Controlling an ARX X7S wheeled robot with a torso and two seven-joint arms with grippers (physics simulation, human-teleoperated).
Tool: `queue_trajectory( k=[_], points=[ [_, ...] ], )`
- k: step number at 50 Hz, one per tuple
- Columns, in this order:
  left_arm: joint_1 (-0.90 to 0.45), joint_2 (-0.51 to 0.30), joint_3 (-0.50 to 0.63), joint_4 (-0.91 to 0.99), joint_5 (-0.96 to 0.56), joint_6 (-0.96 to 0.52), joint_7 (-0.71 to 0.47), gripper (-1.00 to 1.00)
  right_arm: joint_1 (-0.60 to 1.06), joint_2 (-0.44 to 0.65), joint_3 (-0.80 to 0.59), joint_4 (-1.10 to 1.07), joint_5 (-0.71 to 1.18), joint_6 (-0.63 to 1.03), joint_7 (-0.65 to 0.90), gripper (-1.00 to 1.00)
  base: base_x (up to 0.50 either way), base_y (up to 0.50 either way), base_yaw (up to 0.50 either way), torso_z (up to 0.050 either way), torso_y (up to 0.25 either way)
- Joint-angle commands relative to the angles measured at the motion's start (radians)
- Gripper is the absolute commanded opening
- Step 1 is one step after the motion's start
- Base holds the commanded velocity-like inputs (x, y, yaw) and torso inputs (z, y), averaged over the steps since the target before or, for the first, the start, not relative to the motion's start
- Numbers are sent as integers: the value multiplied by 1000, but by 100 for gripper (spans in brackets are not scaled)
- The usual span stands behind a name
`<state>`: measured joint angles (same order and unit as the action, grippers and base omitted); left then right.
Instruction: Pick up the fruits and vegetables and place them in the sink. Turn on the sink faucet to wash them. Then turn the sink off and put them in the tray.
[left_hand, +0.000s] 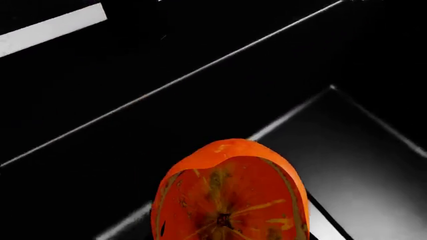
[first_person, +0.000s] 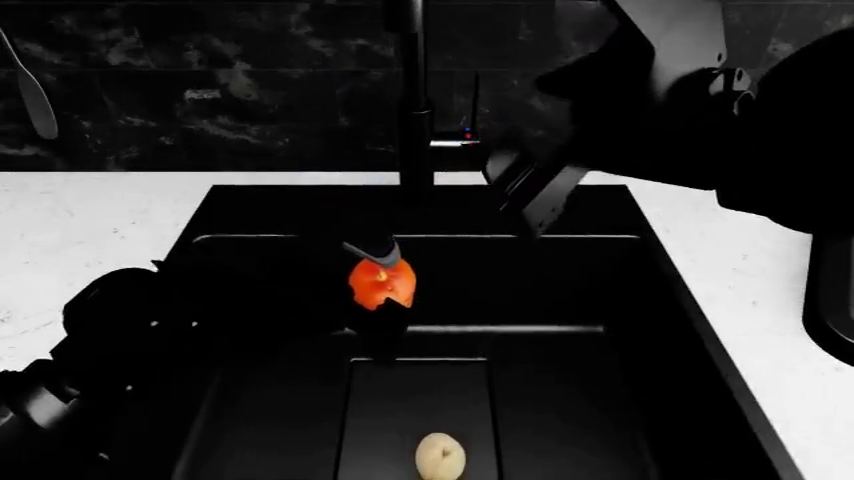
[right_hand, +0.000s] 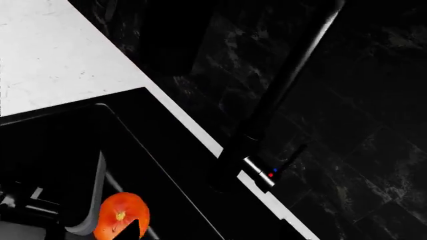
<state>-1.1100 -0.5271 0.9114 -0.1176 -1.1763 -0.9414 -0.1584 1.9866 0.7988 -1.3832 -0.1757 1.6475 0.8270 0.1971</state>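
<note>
The apple (first_person: 441, 456) already lies on the sink (first_person: 694, 330) floor, near the front edge; the tomato (first_person: 382, 284) is not yet down: the left gripper (first_person: 379, 290) holds it above mid-basin, jaws closed on it, stem spot facing the wrist cam; so step 1 is approx. half done, by my reading. Left to do: drop the tomato, faucet (first_person: 415, 120) on, wash, faucet off, both pieces to the tray (first_person: 825, 300), of which only a dark edge shows on the counter (first_person: 94, 215) right of the sink. The right gripper (first_person: 534, 195) hovers over the sink's back right, just beside the faucet lever (first_person: 461, 140); can't tell if its jaws are open. Nothing sits under the tomato; the apple is well clear of the drop spot.
</note>
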Motion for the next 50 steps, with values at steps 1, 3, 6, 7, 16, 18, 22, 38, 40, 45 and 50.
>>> queue_trajectory(
  k=[1,3,6,7,16,18,22,38,40,45,50],
  points=[
    [47,68,48,-104,12,11,49,-100,-28,16,30,17,-36,-76,64,100,0,0,0,0,0],
    [60,75,55,-117,16,16,54,-100,-39,11,30,23,-47,-89,64,100,0,0,0,0,0],
    [77,87,68,-140,25,24,67,-100,-45,6,32,31,-54,-99,67,100,0,0,0,0,0],
    [83,93,78,-151,33,28,76,-100,-48,5,32,32,-56,-101,68,100,0,0,0,0,0],
    [110,110,115,-191,56,34,112,-100,-57,-5,31,45,-68,-107,71,100,0,0,0,0,0],
    [114,109,117,-193,52,29,116,-100,-61,-8,30,45,-72,-109,68,100,0,0,0,0,5],
    [131,110,132,-201,52,18,118,-100,-65,-9,30,49,-77,-112,65,100,0,0,0,0,0],
    [190,124,187,-202,61,-7,121,-100,-80,-7,34,48,-83,-119,60,100,0,0,0,0,0],
    [192,124,186,-197,58,-9,117,-100,-81,-8,34,48,-84,-120,60,100,0,0,0,0,0],
    [180,124,174,-199,50,-6,116,100,-88,-9,32,48,-89,-121,59,100,0,0,0,0,0],
    [165,132,119,-225,52,52,76,100,-93,-10,31,49,-93,-121,57,100,0,0,0,0,2]
  ],
)
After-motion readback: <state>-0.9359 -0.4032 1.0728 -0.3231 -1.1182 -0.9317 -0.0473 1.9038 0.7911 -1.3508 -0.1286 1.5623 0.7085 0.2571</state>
